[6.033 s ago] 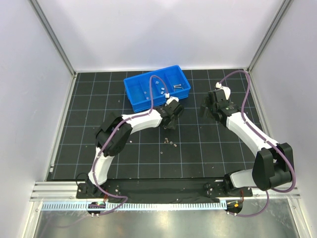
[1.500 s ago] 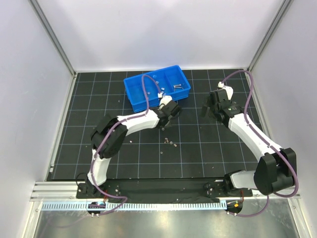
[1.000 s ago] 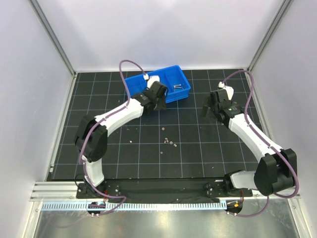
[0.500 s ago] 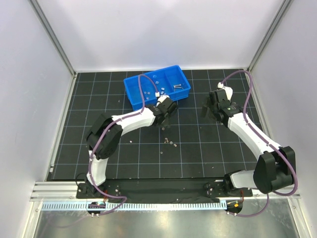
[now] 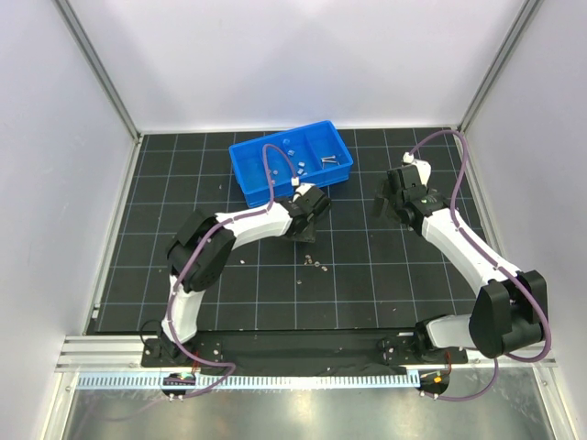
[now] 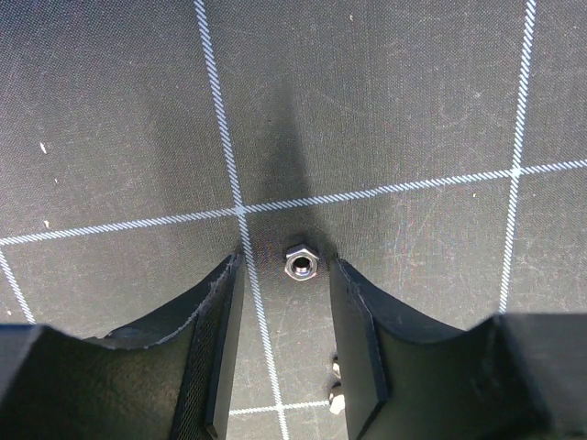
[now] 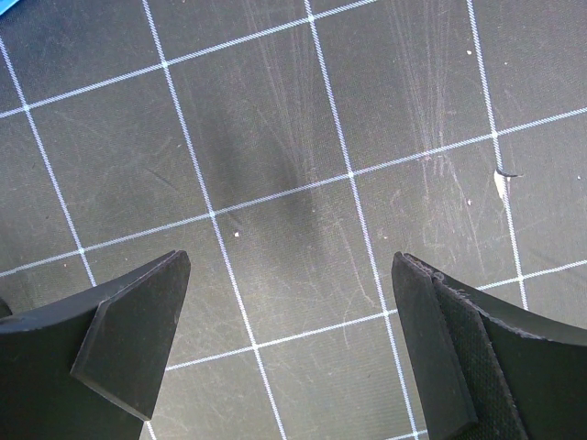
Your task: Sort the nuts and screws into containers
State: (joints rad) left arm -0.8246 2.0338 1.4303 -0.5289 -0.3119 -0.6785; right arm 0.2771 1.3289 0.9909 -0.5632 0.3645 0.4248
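Observation:
The blue tray [image 5: 248, 188] stands at the back middle; some sections hold several nuts [image 5: 299, 167] and one holds screws [image 5: 328, 160]. My left gripper [image 5: 306, 233] is low over the mat just in front of the tray. In the left wrist view it [image 6: 286, 280] is open, with one hex nut [image 6: 301, 262] lying on the mat between the fingertips [image 6: 353, 312], touching neither. More nuts [image 5: 315, 264] lie loose just nearer. My right gripper [image 5: 389, 200] is open and empty over bare mat, as the right wrist view [image 7: 292, 293] shows.
Two more nuts [image 6: 335, 390] peek out beside my left gripper's right finger. A small silver piece [image 5: 241, 259] lies left of the loose nuts. White walls and metal posts enclose the black grid mat [image 5: 367, 275].
A second ago my left gripper was over the mat just in front of the blue tray. It has come down on the mat around one nut. The right arm has stayed put.

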